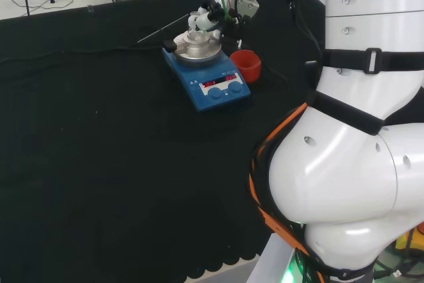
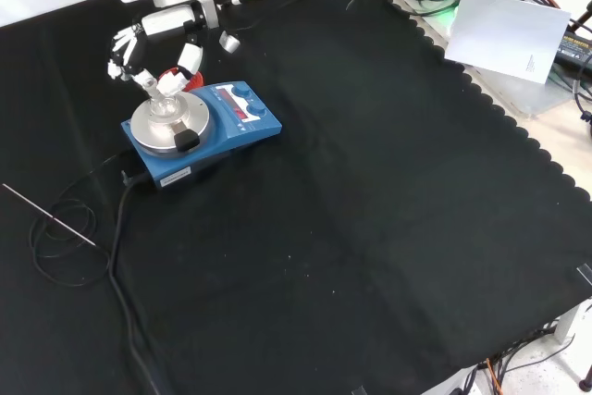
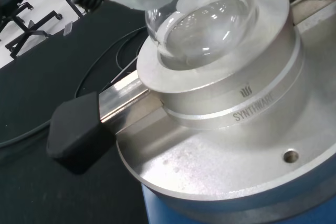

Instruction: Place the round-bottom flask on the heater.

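Round-bottom flask (image 3: 202,17) sits bulb-down in the metal block's bowl on the blue heater (image 2: 242,127), directly beneath the robot hand (image 2: 153,48), neck tilted up toward the palm. Robot hand's fingers (image 2: 190,57) are curled in around the flask's neck, pinching it (front view shows this best). Red ribbed ring (image 1: 246,65) stands on the bench just beside the heater, near the robot hand.

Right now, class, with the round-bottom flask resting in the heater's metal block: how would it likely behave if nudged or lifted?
The round-bottom flask is clear glass, so probably fragile and slippery. Its rounded base would likely roll on flat cloth, though the heater block's recess cups it. It looks empty, so probably light.
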Robot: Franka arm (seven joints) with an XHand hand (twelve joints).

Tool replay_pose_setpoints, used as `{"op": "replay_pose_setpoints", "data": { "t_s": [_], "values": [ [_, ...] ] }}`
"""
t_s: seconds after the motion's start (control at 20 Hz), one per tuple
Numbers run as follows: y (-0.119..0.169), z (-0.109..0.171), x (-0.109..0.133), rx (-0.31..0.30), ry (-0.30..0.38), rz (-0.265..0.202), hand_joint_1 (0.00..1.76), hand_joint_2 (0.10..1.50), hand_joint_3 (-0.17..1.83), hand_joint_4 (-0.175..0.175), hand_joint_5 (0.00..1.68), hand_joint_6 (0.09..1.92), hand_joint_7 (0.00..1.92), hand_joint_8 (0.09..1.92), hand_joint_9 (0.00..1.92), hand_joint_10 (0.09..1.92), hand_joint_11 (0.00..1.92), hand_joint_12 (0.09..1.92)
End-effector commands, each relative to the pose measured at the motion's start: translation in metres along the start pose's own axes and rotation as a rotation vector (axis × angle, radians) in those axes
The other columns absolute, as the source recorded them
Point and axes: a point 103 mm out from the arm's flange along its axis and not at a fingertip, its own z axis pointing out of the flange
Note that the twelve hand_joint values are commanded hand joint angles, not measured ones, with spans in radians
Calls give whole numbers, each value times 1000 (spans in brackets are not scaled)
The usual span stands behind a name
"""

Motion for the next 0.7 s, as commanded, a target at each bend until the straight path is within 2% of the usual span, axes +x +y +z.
{"op": "replay_pose_setpoints", "data": {
  "t_s": [0.05,0.7],
  "values": [
    [-1,-1,0,-2,-5,-2,1054,761,852,-4,926,1355,356,718,521,737,134,1363],
    [-2,-11,-8,7,-41,-5,1055,758,857,-3,928,1356,353,718,517,736,132,1363]
  ]
}}
